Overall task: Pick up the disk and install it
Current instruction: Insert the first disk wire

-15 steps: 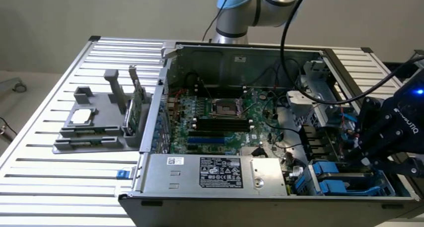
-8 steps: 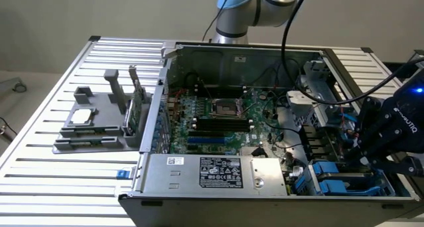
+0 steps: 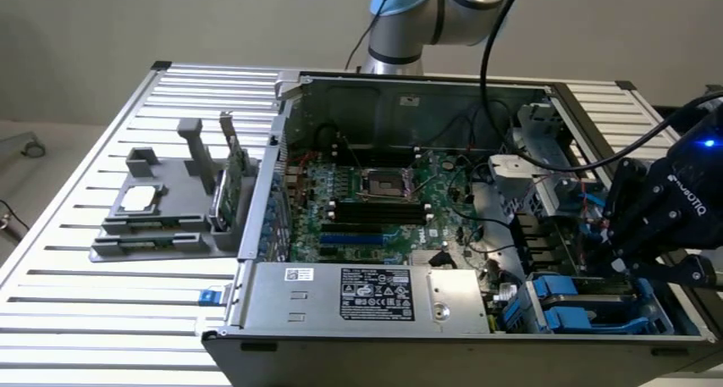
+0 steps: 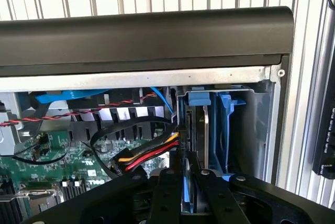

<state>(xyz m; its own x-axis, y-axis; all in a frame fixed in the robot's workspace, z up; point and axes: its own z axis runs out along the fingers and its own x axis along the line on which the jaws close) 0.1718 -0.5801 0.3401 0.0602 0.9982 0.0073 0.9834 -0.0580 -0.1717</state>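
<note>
Down at about 4 o'clock in the exterior view, the black gripper [image 3: 619, 253] hangs over the drive bays at the corner of the open computer case [image 3: 395, 345]. Its jaws are clamped on the disk [image 4: 183, 195], a thin edge of blue carrier and dark metal standing upright between the 2 fingers [image 4: 166, 192] in the wrist view. The disk sits just above a bay that holds blue plastic carriers [image 4: 224, 124], beside a grey metal bay wall [image 4: 256, 130]. A bundle of red, yellow and black power wires [image 4: 149, 156] runs up to the disk's edge, close to touching it. Nearby, a twisted red and black wire pair [image 4: 78, 113] crosses over the green motherboard [image 3: 361, 201]. The case's dark front bezel [image 4: 146, 35] spans the wrist view beyond the bays. At about 9 o'clock in the exterior view, a grey parts holder [image 3: 158, 222] rests on the ribbed metal surface [image 3: 102, 319], carrying a small square silver chip [image 3: 139, 198] and a thin green card [image 3: 232, 192] standing on edge. The arm's silver and blue joint [image 3: 418, 19] rises at 12 o'clock.
</note>
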